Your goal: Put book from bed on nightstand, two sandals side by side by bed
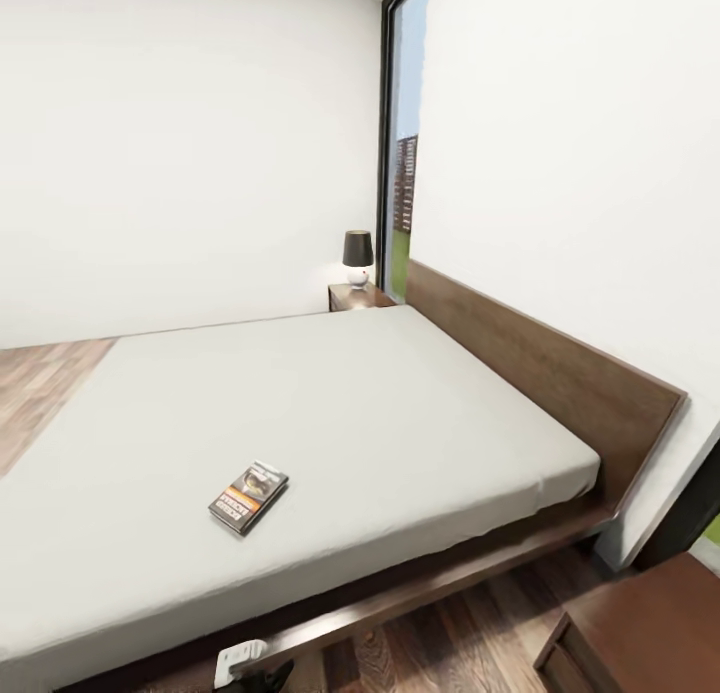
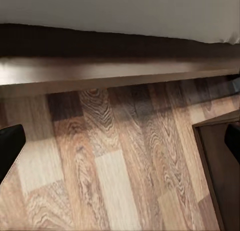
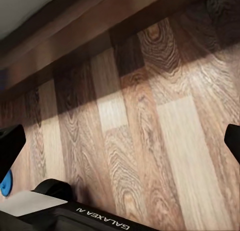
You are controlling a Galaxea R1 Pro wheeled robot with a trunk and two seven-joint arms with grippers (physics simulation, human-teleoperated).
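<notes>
A small lamp [image 1: 357, 256] with a dark shade and a round white base stood in the far corner, just beside a tall dark-framed window [image 1: 398, 143]. Through the glass showed a brown building and a strip of green. White walls [image 1: 180, 143] closed the room on two sides, and wood-plank floor [image 1: 40, 393] lay bare by the far wall

**Open mattress, walled on the headboard side**

The bed [image 1: 400, 413] lies bare around the book [image 1: 249, 495], which sits near its front edge. The headboard [image 1: 560, 373] closes the right edge. A lamp [image 1: 357, 257] occupies the far nightstand [image 1: 355, 296]; a second cabinet [image 1: 640, 633] narrows the floor [image 1: 470, 638] at the front corner.
</notes>
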